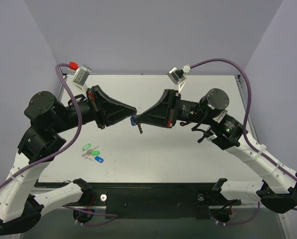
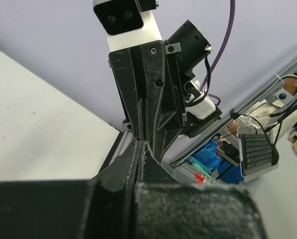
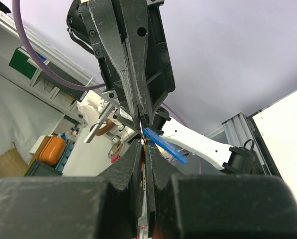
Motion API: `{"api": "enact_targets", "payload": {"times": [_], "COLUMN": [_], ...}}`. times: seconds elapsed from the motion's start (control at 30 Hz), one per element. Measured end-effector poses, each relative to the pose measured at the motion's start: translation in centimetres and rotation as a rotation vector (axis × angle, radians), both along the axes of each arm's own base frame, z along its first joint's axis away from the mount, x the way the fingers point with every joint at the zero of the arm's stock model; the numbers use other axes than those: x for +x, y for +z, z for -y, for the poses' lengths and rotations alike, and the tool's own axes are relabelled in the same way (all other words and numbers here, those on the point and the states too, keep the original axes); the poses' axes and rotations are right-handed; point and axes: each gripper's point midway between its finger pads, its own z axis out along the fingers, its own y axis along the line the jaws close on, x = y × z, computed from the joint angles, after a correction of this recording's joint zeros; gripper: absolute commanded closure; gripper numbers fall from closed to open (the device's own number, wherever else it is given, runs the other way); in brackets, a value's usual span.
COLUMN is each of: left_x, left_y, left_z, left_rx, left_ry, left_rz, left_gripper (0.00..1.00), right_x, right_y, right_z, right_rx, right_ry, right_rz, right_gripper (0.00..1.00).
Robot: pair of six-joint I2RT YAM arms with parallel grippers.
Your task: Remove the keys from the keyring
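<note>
Jaws of both arms, fully closed, meet tip to tip in mid-air above the white counter (image 1: 188,164). At the meeting point we see the keyring, a small blue oval plastic key tag (image 3: 166,146) on a thin metal ring. Its root is pinched where the tips touch, and its body slants out free to one side of the right jaws. We cannot tell which pair carries it. The tiny silver-grey metal key shows just below the tips of the right jaws, but we cannot tell what holds it either.

Hazards, as we judge them:
- **Slip on a straight pull:** this would not unwind the key from the ring. The load would go to whichever pinch is weaker, and that grip would slip.
- **Dropped part:** a freed piece would fall to the counter beneath the jaws. It might land among the bunched green and dark blue tags (image 1: 92,153), which lie below and left of the left jaws, well apart.
- **Blind contact:** with so little showing, the tips may press on each other rather than on metal.
</note>
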Motion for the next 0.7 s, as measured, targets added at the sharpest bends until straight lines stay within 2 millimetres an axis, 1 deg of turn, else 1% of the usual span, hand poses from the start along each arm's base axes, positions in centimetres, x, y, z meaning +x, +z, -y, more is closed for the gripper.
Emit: {"api": "enact_targets", "payload": {"times": [0.17, 0.4, 0.7], "left_x": [-0.8, -1.1, -1.5], "left_y": [-0.6, -1.7, -2.0], "left_z": [-0.1, -0.2, -0.3], "left_rx": [0.055, 0.111, 0.127], "left_ry": [-0.034, -0.057, -0.074], "left_rz": [0.047, 0.083, 0.113], "left_gripper": [1.0, 1.0, 1.0], "right_x": [-0.3, -0.6, -0.8], "right_y": [-0.5, -1.4, -1.7], "right_z": [0.0, -0.1, -0.1], "right_rx": [-0.017, -0.049, -0.058], "right_ry": [0.022, 0.041, 0.055], "right_rz": [-0.007, -0.028, -0.032], "right_gripper": [1.0, 1.0, 1.0]}}
